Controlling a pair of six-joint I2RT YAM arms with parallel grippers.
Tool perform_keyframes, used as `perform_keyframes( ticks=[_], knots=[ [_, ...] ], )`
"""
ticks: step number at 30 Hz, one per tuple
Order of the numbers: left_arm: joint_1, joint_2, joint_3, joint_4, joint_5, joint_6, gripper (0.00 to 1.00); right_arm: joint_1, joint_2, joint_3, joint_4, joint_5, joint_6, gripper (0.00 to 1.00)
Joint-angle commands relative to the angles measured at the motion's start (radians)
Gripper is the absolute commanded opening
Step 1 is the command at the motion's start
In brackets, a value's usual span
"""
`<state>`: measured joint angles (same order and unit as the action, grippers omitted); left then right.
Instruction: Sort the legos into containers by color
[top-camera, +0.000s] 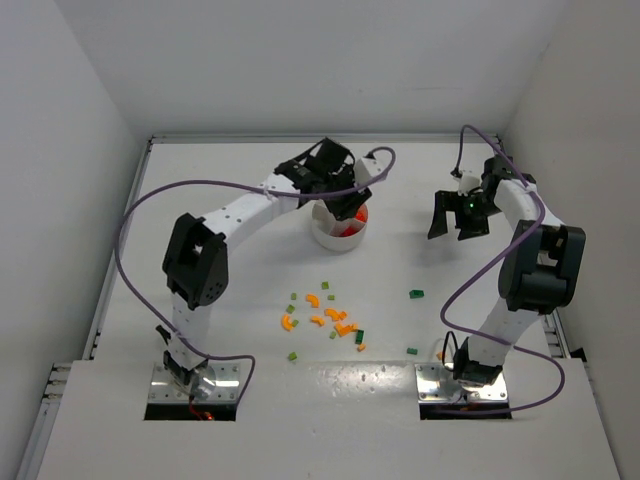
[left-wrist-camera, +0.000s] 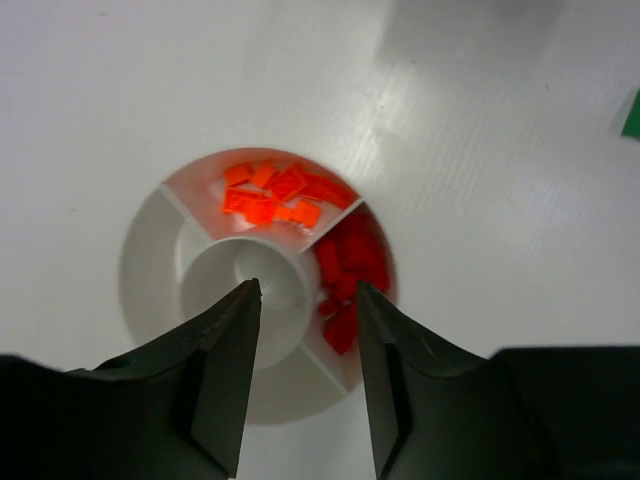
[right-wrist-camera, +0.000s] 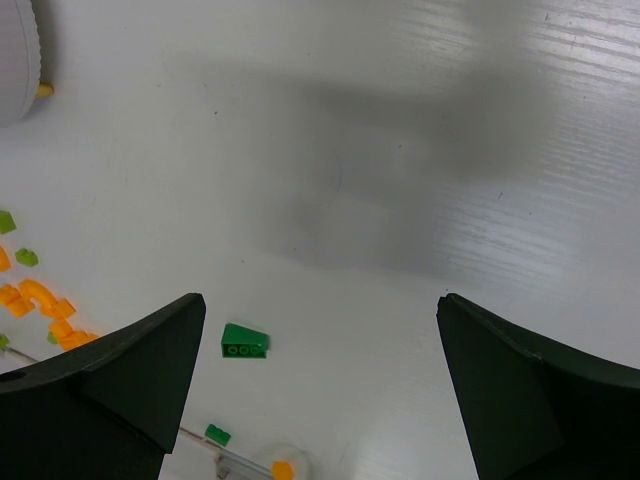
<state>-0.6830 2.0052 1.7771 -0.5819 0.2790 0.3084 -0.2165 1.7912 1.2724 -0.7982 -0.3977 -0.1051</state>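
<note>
Looks roughly half done, with red legos (left-wrist-camera: 350, 265) and orange ones (left-wrist-camera: 275, 195) filling two wedges of the dish (left-wrist-camera: 140, 260) at far centre under the spread, empty left pincer (left-wrist-camera: 305, 290), leaving orange and green strays (top-camera: 336, 316) on the near desk (top-camera: 240, 290) and the right pincer (right-wrist-camera: 320, 300) gaping wide at far right.

This looked like a robotics lab test cell. A plain white table (top-camera: 200, 160) sat boxed in by bare white panels (top-camera: 320, 60) at 9, 12 and 3 o'clock. At 6 o'clock a left arm (top-camera: 195, 262) and a right arm (top-camera: 540, 265) were bolted to metal plates (top-camera: 225, 378), with purple cables (top-camera: 122, 240) looping loose.
</note>
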Motion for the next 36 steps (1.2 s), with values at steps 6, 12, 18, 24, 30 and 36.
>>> perform_keyframes(
  ticks=[6, 12, 18, 24, 30, 36],
  knots=[
    [0.115, -0.102, 0.015, 0.021, -0.214, -0.117, 0.85, 0.011, -0.018, 0.021, 0.001, -0.032, -0.013, 1.0],
    [0.158, -0.048, 0.025, 0.034, -0.279, -0.141, 1.0, 0.011, 0.004, 0.042, 0.001, -0.041, -0.013, 1.0],
    [0.168, 0.058, 0.099, 0.025, -0.316, -0.12, 1.0, 0.011, 0.004, 0.042, -0.009, -0.041, -0.013, 1.0],
    [0.168, 0.124, 0.15, 0.025, -0.325, -0.109, 1.0, 0.011, 0.004, 0.042, -0.009, -0.032, -0.013, 1.0],
    [0.168, 0.145, 0.147, 0.004, -0.325, -0.08, 1.0, 0.011, 0.004, 0.051, -0.009, -0.023, -0.013, 1.0],
    [0.177, 0.073, 0.058, -0.006, -0.206, -0.048, 1.0, 0.011, 0.013, 0.051, -0.009, -0.023, -0.013, 1.0]
  ],
)
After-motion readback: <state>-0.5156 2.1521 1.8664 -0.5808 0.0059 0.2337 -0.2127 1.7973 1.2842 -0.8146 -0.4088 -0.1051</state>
